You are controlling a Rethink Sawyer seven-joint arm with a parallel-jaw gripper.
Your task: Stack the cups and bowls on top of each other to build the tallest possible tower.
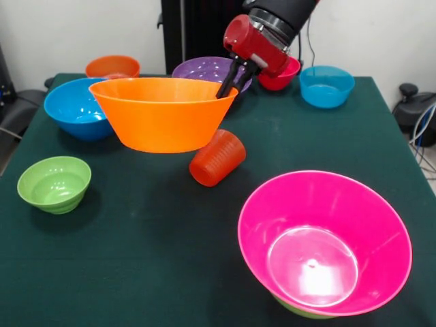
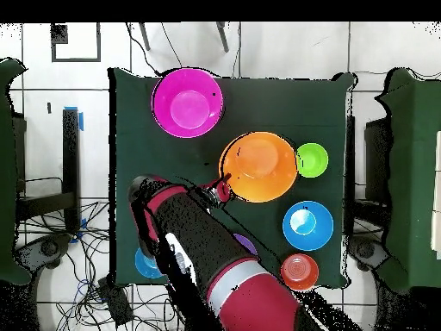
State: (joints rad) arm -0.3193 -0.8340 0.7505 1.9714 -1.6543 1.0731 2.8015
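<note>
The red and black robot arm (image 1: 272, 27) comes down from the top edge of the front view, slanting toward the picture's left, with a rounded red wrist housing (image 1: 251, 42) at its lower end. Below that housing the black gripper (image 1: 228, 85) points down at a slant, its dark fingers (image 1: 225, 87) thin and close together. In the overhead view the arm (image 2: 207, 250) stretches from the bottom of the picture up toward the middle, a grey band around its thick red and black body.
</note>
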